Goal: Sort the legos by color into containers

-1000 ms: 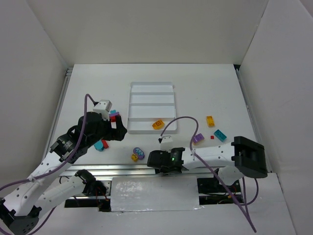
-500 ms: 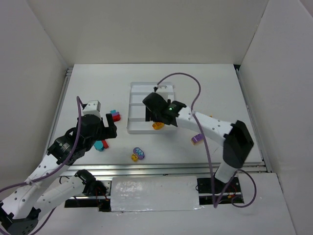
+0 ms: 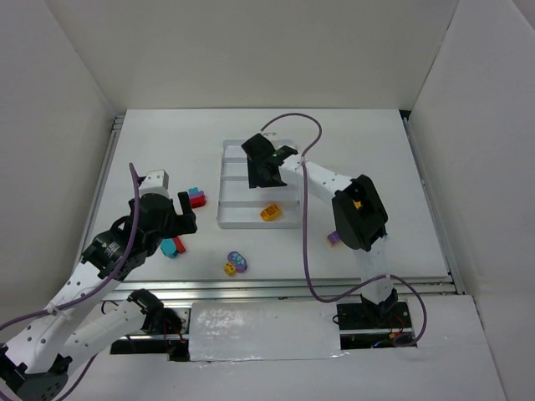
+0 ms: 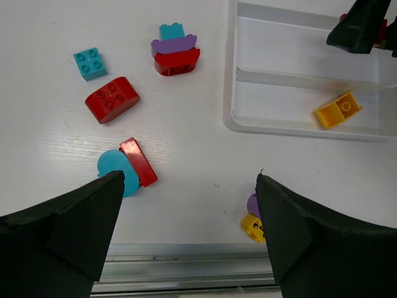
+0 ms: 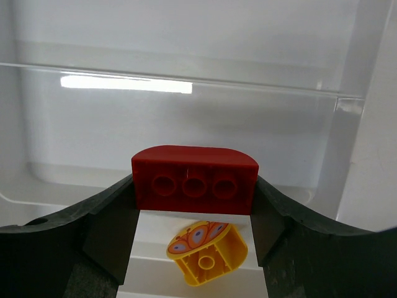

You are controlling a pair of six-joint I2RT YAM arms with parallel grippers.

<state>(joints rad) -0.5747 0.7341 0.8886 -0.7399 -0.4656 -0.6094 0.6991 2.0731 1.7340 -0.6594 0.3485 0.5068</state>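
My right gripper [image 5: 194,194] is shut on a red rounded lego [image 5: 194,172] and holds it above the white tray's containers [image 5: 186,124]. In the top view that gripper [image 3: 266,167] hangs over the tray's [image 3: 288,149] middle compartments. A yellow lego with a butterfly print [image 5: 208,253] lies in the nearest compartment [image 3: 269,212]. My left gripper [image 4: 189,230] is open and empty above the table, left of the tray. Below it lie a teal square lego [image 4: 90,63], a red rounded lego [image 4: 112,99], a teal-purple-red stack [image 4: 175,49] and a teal-and-red pair [image 4: 127,171].
A yellow and purple lego pair [image 3: 235,264] sits near the front rail [image 3: 276,288]. Another purple lego [image 3: 334,238] shows partly behind the right arm. White walls enclose the table on three sides. The right arm's cable loops over the tray's far edge.
The right arm swung from the front edge out over the tray and then farther back along it. My left gripper drew back a little to the left.
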